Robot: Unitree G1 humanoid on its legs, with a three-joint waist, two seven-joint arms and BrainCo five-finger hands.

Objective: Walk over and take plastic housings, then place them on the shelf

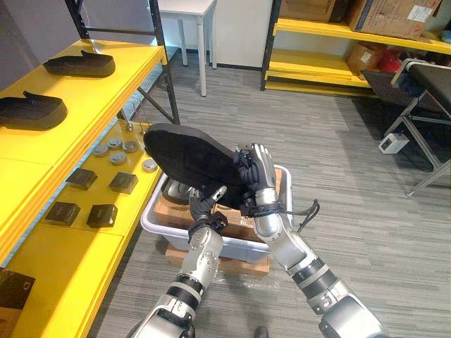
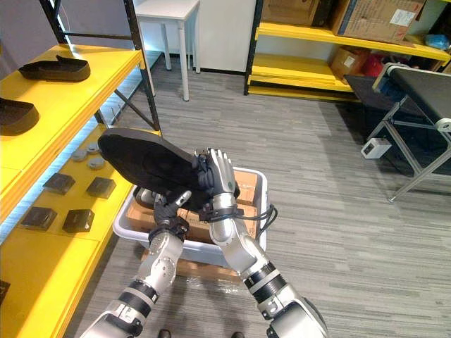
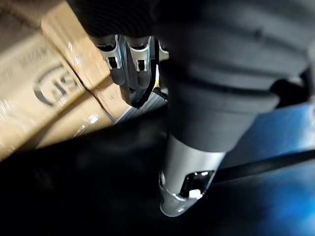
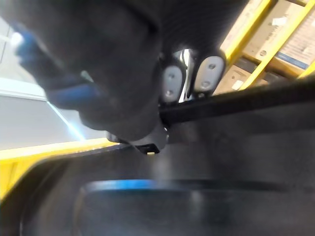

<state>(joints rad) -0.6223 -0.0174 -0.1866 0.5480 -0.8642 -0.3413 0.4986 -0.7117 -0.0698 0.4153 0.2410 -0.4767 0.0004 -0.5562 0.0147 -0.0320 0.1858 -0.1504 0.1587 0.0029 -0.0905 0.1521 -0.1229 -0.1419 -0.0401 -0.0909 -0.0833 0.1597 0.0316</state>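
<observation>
I hold a large black plastic housing (image 1: pixel 187 158) tilted in the air above a grey bin (image 1: pixel 151 222). My right hand (image 1: pixel 262 176) grips its right edge, fingers hooked over the rim (image 4: pixel 236 105). My left hand (image 1: pixel 203 210) is just starting to close on it from below, with the thumb (image 3: pixel 189 167) against its dark underside. Two more black housings (image 1: pixel 79 65) (image 1: pixel 29 111) lie on the top level of the yellow shelf (image 1: pixel 106 91) to my left.
The shelf's lower level carries small black blocks (image 1: pixel 81 178) and grey discs (image 1: pixel 116 151). The bin rests on cardboard boxes (image 1: pixel 239 264). A white table (image 1: pixel 190 7), a yellow rack with cartons (image 1: pixel 338 42) and a black stand (image 1: pixel 423 91) lie farther off.
</observation>
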